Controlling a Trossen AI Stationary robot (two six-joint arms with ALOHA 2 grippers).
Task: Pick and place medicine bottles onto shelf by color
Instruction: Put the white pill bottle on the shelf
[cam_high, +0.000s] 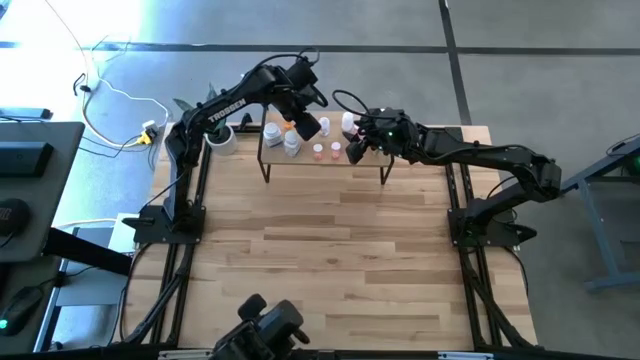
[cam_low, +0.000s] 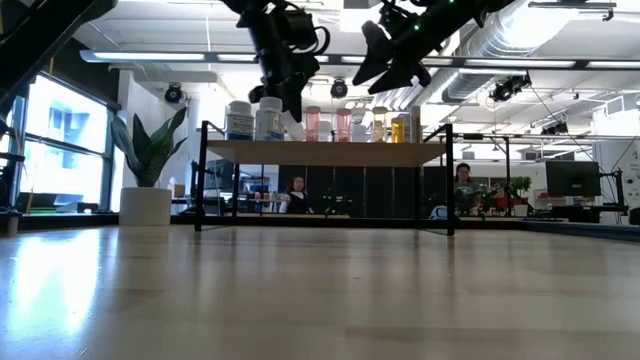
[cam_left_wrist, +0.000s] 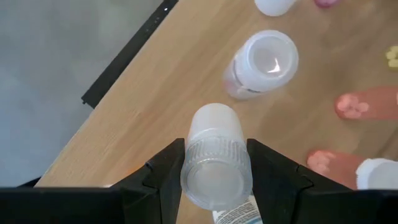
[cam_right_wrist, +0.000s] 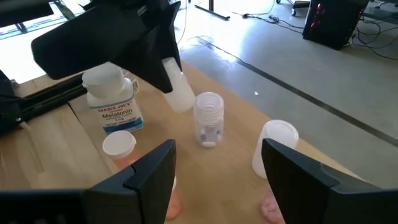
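From above, both arms reach over the shelf at the far edge of the counter. The left pincer hangs over the shelf's left half with a translucent white bottle in it; a cluster of white bottles stands just beside it, and pinkish ones sit nearer the middle. The right pincer hovers over the shelf's right half.

At counter height, the shelf carries a row of bottles: two white ones on the left, pink ones in the middle, yellowish ones toward the right. The left pincer dips close to the white pair; the right pincer hangs higher.

The left wrist camera shows the left pincer clamped on the clear ribbed bottle, held tilted over the shelf board, with a white-capped bottle standing near.

The right wrist camera shows the right pincer spread apart and empty above the shelf, looking at a Melatonin bottle, a clear capless bottle and a white one.

My worry: the held bottle is tilted, so letting go now could leave it rolling into its neighbours or off the shelf's back edge. The two arms are also close, and a sideways move by either could clip the other.
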